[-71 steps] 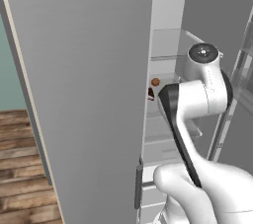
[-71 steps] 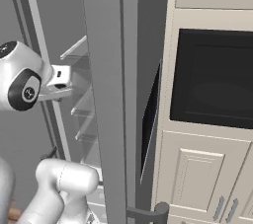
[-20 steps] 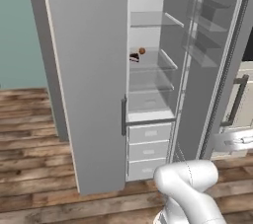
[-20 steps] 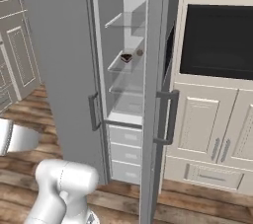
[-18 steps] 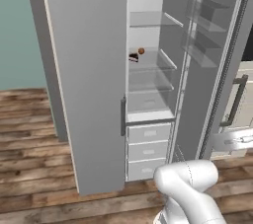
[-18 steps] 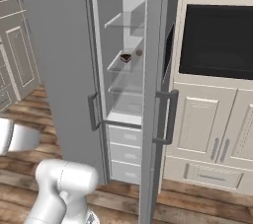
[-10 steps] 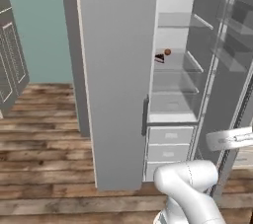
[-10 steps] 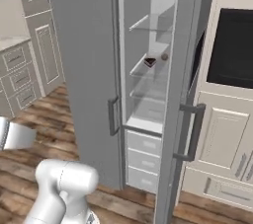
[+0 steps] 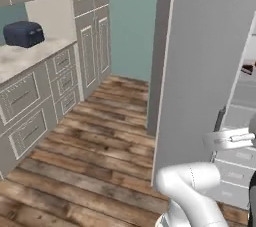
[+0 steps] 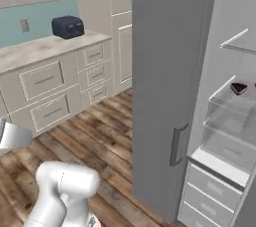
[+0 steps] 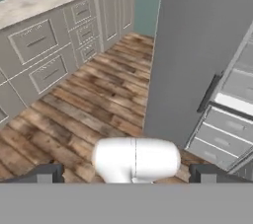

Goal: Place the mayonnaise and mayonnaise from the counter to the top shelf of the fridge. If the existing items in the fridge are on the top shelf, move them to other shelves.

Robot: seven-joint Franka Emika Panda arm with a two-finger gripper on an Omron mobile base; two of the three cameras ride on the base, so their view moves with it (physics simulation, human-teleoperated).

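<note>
The jars themselves cannot be seen; the counter (image 10: 45, 48) where they should sit now comes into frame, carrying a dark toaster (image 10: 67, 26), well ahead and to the left of the hand in the hand view. That is the change: half a second ago both base views faced the open fridge (image 10: 165, 81) squarely, and now the whole picture has swung left — the base has turned, not the fridge. My guess is the robot is leaving the fridge to fetch the first jar, so the task is barely begun. The gripper (image 11: 126, 173) hangs high over the wood floor (image 11: 74, 114), jaws spread wide, holding nothing. The right base view gives what the hand view lacks — a small dark item (image 10: 238, 88) on a glass shelf (image 10: 232, 103), not the top one. The left base view catches it at its right edge (image 9: 247, 69)
</note>
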